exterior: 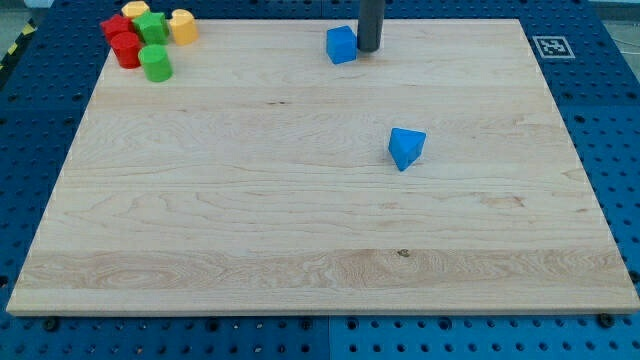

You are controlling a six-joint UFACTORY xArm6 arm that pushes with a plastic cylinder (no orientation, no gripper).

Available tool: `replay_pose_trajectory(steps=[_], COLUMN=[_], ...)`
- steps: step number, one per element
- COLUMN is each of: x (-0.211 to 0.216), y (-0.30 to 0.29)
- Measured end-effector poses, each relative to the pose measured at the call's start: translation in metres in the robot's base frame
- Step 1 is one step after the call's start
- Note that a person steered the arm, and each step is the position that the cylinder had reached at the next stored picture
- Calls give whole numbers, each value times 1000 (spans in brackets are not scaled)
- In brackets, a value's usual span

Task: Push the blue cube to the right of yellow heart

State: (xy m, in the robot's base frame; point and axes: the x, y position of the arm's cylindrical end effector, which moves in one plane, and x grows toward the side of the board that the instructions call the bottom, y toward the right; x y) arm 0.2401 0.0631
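Note:
The blue cube (342, 45) sits near the view's top edge of the wooden board (320, 230), a little right of centre. My tip (368, 49) stands right beside the cube on its right side, touching or nearly touching it. A yellow block (183, 26), likely the yellow heart, sits in the cluster at the view's top left, far left of the cube. Another yellow block (136, 10) lies at the top of that cluster; its shape is unclear.
The top-left cluster also holds red blocks (123, 42) and green blocks (155, 62), (152, 26). A blue triangular block (406, 147) lies right of centre. A fiducial marker (552, 46) sits at the board's top right corner.

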Motion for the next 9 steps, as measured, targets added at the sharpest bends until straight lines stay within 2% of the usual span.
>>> replay_pose_trajectory(steps=[3,7,9], x=[3,98,101], y=[-49,-61,-84])
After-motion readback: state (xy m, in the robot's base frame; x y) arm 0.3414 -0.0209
